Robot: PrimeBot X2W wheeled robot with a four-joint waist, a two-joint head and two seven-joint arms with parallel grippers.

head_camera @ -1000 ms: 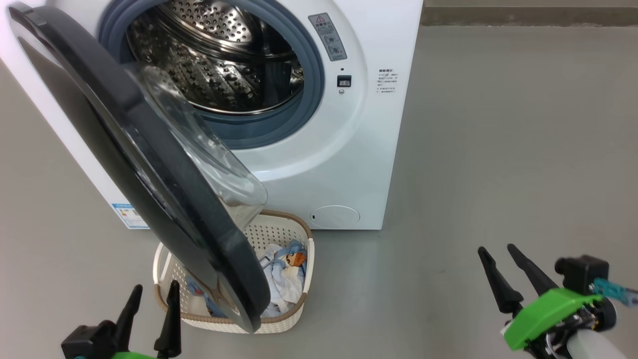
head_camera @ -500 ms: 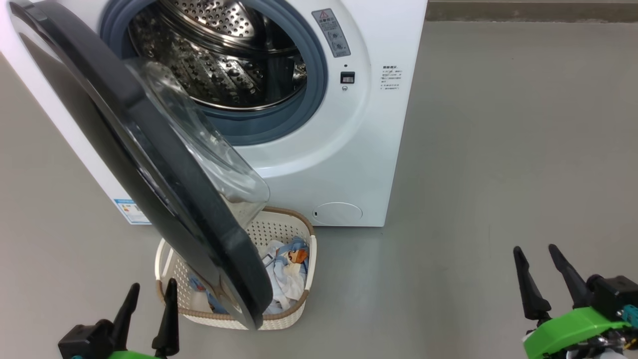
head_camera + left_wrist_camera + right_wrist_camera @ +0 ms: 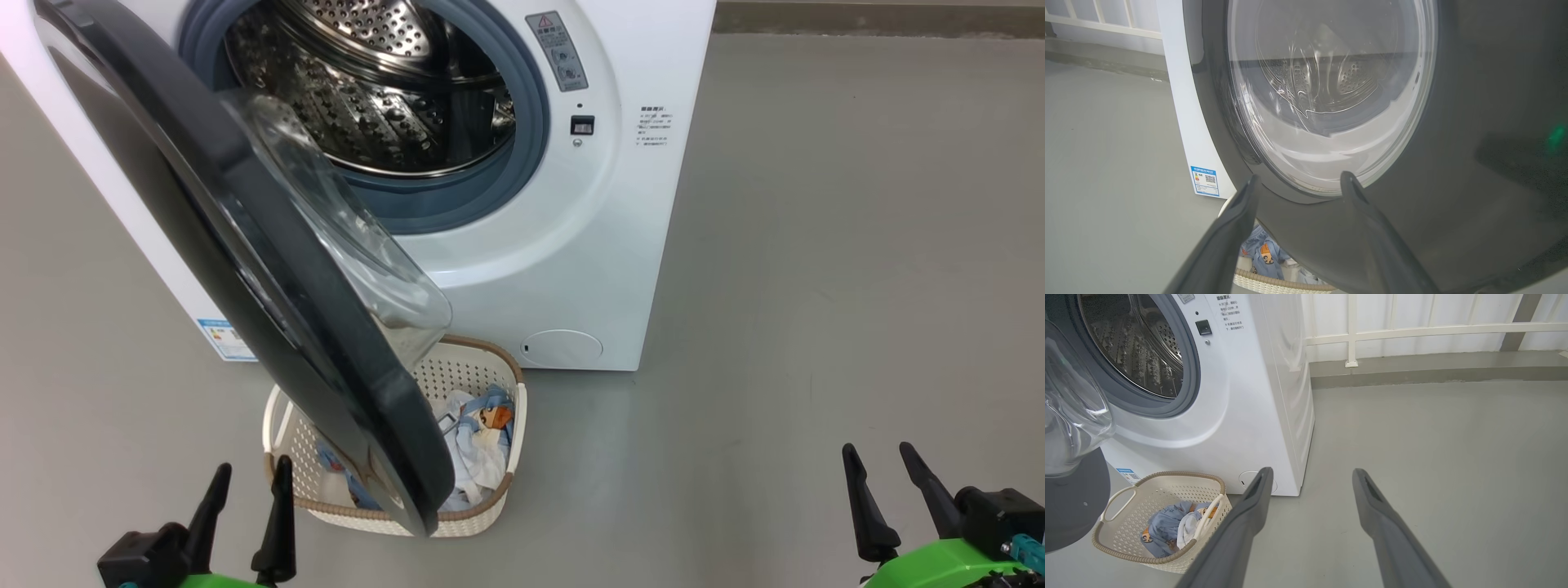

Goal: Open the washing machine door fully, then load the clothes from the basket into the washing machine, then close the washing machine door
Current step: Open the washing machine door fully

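Door stage, not yet complete. The washing machine door (image 3: 269, 286) stood part-open, swung out from its hinge on the left of the washing machine (image 3: 588, 245), with its free edge hanging over the basket (image 3: 469, 371) and covering about half of it. The basket sat on the floor (image 3: 816, 286) just in front of the machine's base. The clothes (image 3: 482, 433) lay heaped inside it, blue and white with an orange patch showing. The drum (image 3: 392, 106) looked empty. The left gripper (image 3: 255, 467) was low beside the basket, fingers spread and empty. In its wrist view it faced the door's glossy outer face at close range; contact could not be confirmed. The right gripper (image 3: 877, 447) was well apart over bare floor, also spread and empty. Handling judgement: the door is rigid and hinged, and its gloss is probably slippery. It is best pushed or hooked at the black ring near the free edge, not at the glass bowl (image 3: 359, 245). The garments are light, limp and likely to trail, so pinch a raised fold at the top of the heap once the door clears the basket.
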